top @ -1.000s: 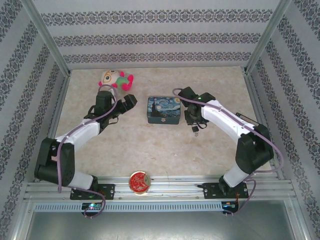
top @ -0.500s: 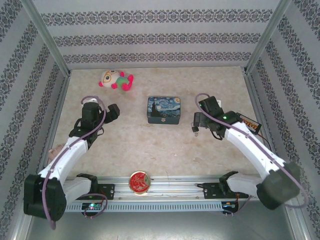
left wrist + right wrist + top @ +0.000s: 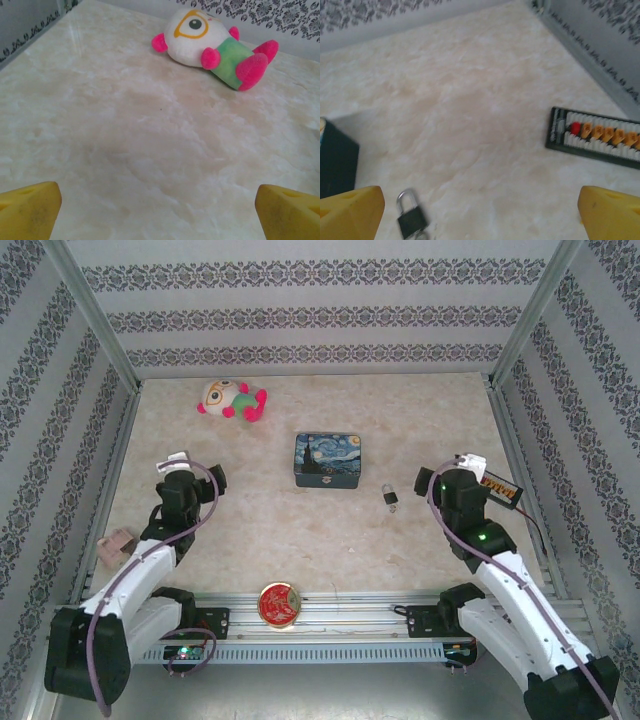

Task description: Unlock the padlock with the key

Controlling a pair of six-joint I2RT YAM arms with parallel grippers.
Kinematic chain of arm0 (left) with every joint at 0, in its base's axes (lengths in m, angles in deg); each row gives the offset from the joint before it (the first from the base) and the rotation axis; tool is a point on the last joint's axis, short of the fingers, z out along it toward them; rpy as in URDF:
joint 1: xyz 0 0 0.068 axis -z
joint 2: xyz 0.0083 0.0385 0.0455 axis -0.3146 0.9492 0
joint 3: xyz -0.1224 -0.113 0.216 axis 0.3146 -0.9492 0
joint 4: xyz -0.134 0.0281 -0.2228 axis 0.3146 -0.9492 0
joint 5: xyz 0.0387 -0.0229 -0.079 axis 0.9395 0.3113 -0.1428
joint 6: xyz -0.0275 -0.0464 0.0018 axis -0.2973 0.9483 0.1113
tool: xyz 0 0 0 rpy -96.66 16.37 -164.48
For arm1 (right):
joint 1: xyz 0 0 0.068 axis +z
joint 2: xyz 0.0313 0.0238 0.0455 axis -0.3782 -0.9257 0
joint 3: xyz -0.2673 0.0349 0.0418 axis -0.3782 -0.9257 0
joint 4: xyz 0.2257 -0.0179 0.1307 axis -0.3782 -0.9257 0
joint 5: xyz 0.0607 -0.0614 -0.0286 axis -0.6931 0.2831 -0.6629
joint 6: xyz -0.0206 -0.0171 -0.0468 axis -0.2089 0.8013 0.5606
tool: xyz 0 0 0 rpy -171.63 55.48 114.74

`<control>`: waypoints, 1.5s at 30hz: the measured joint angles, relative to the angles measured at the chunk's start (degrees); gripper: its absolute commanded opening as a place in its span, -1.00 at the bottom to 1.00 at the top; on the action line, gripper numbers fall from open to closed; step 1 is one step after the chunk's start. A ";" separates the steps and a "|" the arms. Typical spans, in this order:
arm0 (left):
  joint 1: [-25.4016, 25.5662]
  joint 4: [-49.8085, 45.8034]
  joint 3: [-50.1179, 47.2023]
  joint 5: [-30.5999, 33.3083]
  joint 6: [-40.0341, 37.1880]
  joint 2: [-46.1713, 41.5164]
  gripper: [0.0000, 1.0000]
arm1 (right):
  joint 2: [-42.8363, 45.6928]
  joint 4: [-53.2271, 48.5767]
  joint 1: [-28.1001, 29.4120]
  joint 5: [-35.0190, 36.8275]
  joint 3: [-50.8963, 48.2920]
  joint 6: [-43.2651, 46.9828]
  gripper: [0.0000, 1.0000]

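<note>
Yellow-fingered right gripper (image 3: 480, 220) (jaws wide) hovers near padlock (image 3: 411, 220).

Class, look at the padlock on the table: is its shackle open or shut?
Looks shut: on the padlock, both shackle legs seem to enter the body, though blur leaves doubt.

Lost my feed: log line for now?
left gripper: open, empty | right gripper: open, empty | small dark grey metal padlock: lying free
</note>
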 measured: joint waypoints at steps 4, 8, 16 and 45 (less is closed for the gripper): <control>-1.01 6.32 -0.07 -0.70 -4.37 5.46 0.98 | 3.56 10.47 -1.07 1.53 -8.04 4.50 0.96; -1.42 11.15 -0.09 -2.12 -8.55 9.88 0.98 | 4.59 20.22 -2.45 2.32 -14.60 8.15 0.97; -1.77 23.23 -2.36 -5.33 -15.61 18.10 0.98 | 0.26 33.09 -8.66 -0.74 -17.84 12.11 0.96; -11.02 43.76 -3.04 -27.52 -18.71 35.52 0.98 | -23.52 55.36 -15.87 -9.84 -19.43 15.13 0.96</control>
